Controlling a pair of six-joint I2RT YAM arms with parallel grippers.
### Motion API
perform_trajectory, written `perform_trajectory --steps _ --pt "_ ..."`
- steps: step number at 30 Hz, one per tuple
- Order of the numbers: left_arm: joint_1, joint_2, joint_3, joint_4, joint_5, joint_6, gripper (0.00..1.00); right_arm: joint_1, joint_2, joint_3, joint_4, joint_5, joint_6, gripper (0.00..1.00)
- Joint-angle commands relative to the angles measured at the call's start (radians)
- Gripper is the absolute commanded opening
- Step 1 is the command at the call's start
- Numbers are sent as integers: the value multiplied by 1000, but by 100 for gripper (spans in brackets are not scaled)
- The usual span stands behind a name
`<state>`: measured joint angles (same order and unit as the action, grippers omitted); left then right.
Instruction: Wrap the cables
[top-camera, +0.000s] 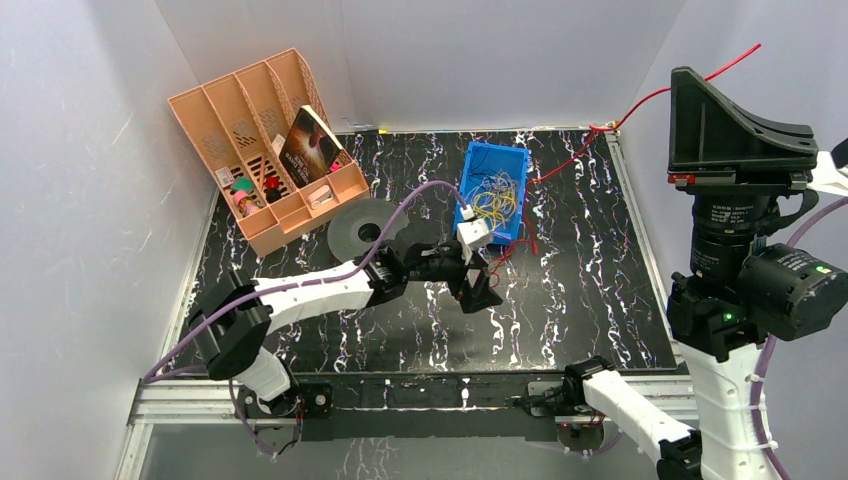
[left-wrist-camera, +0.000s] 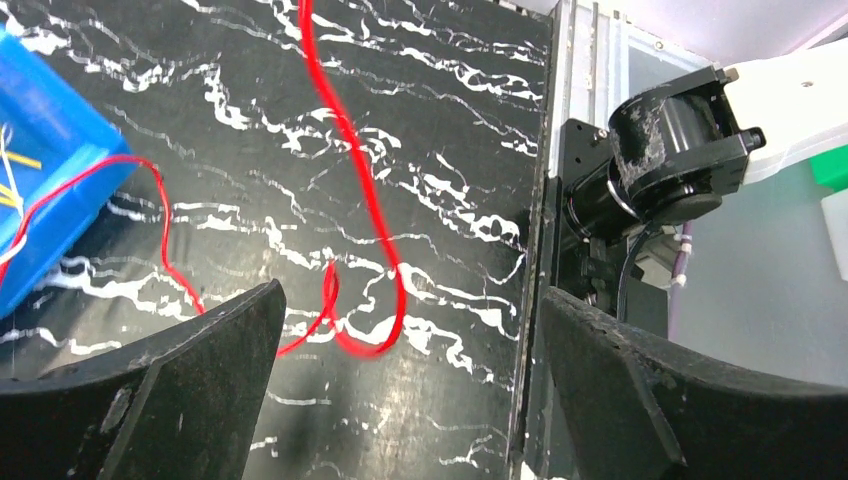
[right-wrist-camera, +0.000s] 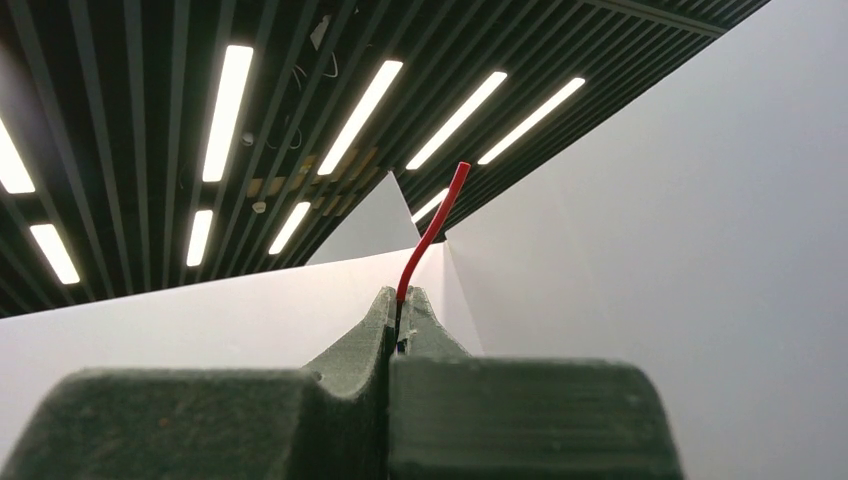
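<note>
One thin red cable (right-wrist-camera: 430, 235) was clamped by the right fingers (right-wrist-camera: 350, 340); its slack loop (left-wrist-camera: 372, 345) could be missed by the spread-open left fingers (left-wrist-camera: 190, 370).

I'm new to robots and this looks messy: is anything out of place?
Yes. A thin red wire trails from the blue plastic bin, past the black marbled table's far right corner and up into the air, where the right gripper pinches its end. Another loop lies loose under the open left gripper.

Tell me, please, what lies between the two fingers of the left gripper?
A loop of red cable on the table, between the open left gripper's fingers; the left wrist view shows it.
</note>
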<state>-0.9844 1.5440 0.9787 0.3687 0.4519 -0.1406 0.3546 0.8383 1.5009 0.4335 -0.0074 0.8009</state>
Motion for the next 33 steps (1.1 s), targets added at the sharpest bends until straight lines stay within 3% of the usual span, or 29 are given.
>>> perform_trajectory --steps 1,7,15,21,27,30,33 --pt "-30 24 66 110 -52 79 98 -2 -32 -10 28 2 -19 0" --pt "-60 83 77 180 -132 125 98 -2 -46 -26 22 -3 -19 0" --pt "-75 133 117 210 -145 128 64 -2 -60 -19 7 -9 -36 0" --pt "-87 142 142 210 -118 128 56 -2 -63 -25 2 -14 -36 0" --pt "-89 142 155 160 -124 152 25 -2 -64 -27 1 -13 -34 0" --pt "-89 138 165 125 -137 161 0 -2 -65 -24 -2 -10 -41 0" --pt "-91 121 168 105 -141 166 0 -2 -65 -22 -5 -6 -47 0"
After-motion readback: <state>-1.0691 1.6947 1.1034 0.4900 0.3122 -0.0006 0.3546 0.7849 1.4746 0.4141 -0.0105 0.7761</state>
